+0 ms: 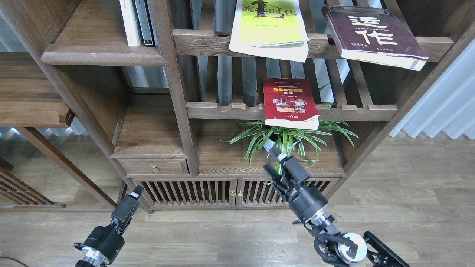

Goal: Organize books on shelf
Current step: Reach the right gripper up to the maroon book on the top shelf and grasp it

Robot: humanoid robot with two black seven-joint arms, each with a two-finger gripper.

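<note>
Right of the shelf (pixel 104 55), all three books (pixel 290 102) lie on slatted racks (pixel 289 111); none moved. Right gripper (pixel 272 159) fingers apart; left gripper (pixel 134 193) indeterminate.

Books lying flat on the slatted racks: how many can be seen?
3. The yellow-green book and the maroon book lie on the upper rack, both overhanging its front rail. The red book lies on the lower rack.

Dark wooden bookcase (pixel 178 92) on pale plank floor (pixel 408 185); white curtain (pixel 441 107) at right; spider plant (pixel 285 139) in lower bay.
</note>
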